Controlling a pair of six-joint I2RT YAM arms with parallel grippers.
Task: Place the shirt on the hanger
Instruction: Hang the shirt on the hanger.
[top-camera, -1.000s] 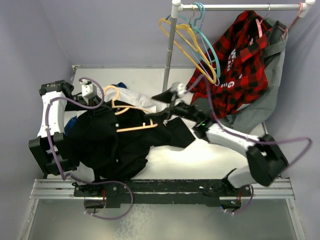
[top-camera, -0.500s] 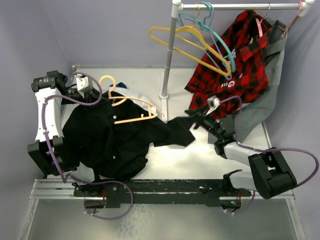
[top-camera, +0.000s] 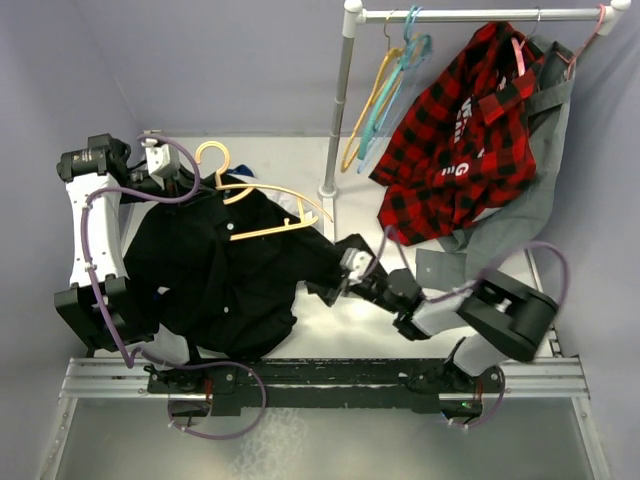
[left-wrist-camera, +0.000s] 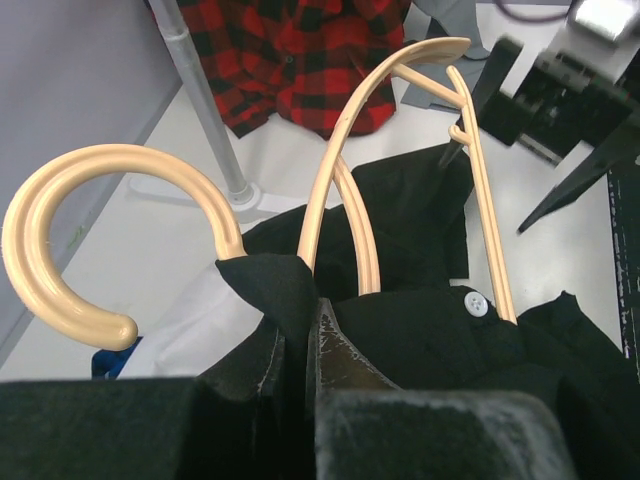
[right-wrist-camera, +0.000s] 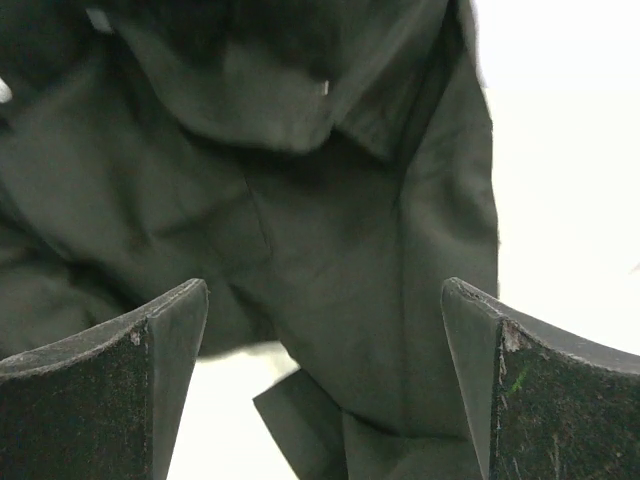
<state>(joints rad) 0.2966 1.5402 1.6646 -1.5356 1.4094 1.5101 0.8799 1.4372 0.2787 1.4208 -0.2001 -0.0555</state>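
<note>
The black shirt (top-camera: 225, 285) lies bunched on the table's left half, one sleeve stretching right. The tan hanger (top-camera: 262, 208) rests across its top, hook (top-camera: 213, 155) pointing to the far side. My left gripper (top-camera: 186, 190) is shut on the shirt's collar (left-wrist-camera: 275, 285) just below the hook (left-wrist-camera: 60, 235); the hanger's arms (left-wrist-camera: 340, 170) run away from it, and a white button (left-wrist-camera: 476, 302) shows. My right gripper (top-camera: 328, 285) is open, low over the sleeve (right-wrist-camera: 340, 260), which lies between its fingers (right-wrist-camera: 150, 380) without touching them.
A clothes rack pole (top-camera: 340, 100) stands at the back middle, with yellow and teal hangers (top-camera: 385, 90) hanging from its rail. A red plaid shirt (top-camera: 460, 130) and a grey garment (top-camera: 530, 190) hang at the right. White cloth (top-camera: 300, 207) peeks from under the black shirt.
My right arm pulled back from the rack's base toward the near side and dropped over the sleeve. The yellow and teal hangers swung on the rail. The left grip stayed shut.
</note>
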